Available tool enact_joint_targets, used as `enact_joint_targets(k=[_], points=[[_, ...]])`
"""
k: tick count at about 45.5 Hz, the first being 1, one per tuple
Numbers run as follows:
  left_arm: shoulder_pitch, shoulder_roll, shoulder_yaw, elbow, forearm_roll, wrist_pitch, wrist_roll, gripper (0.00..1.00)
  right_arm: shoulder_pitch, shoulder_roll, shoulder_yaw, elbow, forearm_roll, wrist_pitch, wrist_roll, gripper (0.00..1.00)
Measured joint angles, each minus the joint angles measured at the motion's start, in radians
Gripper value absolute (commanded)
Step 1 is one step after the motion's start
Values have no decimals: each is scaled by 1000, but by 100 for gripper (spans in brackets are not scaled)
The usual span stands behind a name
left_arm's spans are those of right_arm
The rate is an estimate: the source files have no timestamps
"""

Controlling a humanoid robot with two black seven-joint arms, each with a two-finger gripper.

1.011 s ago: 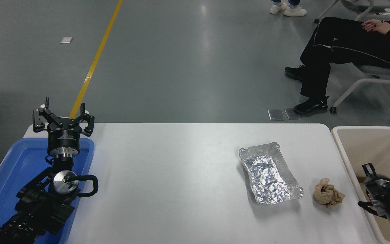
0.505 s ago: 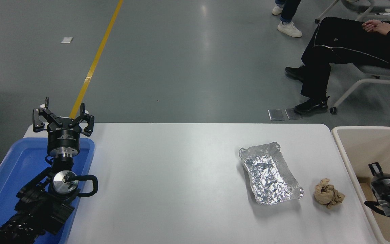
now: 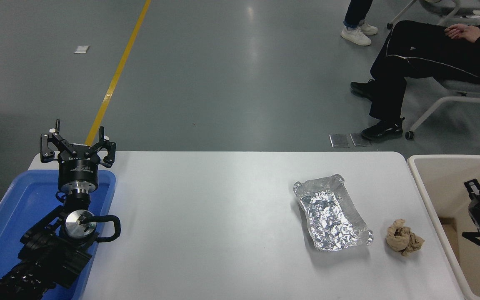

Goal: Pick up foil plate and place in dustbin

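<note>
Head view, looking down over white table (image 3: 223, 225). Foil plate (image 3: 332, 213) lies flat on table's right half, long axis running diagonally from far-left to near-right, shiny crinkled inside facing up, nothing in it, nothing touching it. Just beside its near-right corner, apart from it, sits crumpled brown paper wad (image 3: 403, 238).

Dustbin (image 3: 425, 187) stands at table's right edge, cream-beige w/ thick rim; right side and near end are cut off by the frame, so only part of the inside shows. Floor of bin partly in shadow, contents hard to make out.

Right gripper (image 3: 472, 185) comes in from right edge, over the dustbin's opening, well apart from foil plate. Most of it is cut off by the frame; only two black fingers and part of the round wrist show. Can't tell how far its fingers are spread or whether it holds anything.

Left gripper (image 3: 77, 143) parked at lower left over far end of blue tray (image 3: 11, 216), pointing away from camera. Fingers spread wide, nothing between them. Left arm's lower part runs out of frame at bottom-left corner.

Far side: person seated on chair (image 3: 465, 89) at top right, dark trousers, upper body cut off. Second person's legs and white shoes (image 3: 358, 33) at top edge, rest out of frame.
</note>
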Motion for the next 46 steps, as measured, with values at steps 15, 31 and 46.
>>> enact_joint_targets(k=[15, 31, 46], points=[[0, -1, 0, -1, 1, 0, 0, 99, 261, -118, -234, 370, -1, 1, 0, 100], [-1, -3, 0, -2, 2, 0, 2, 99, 634, -149, -476, 834, -73, 23, 1, 100], [-2, -3, 0, -1, 2, 0, 2, 99, 969, -87, -560, 1249, -145, 86, 1, 100]])
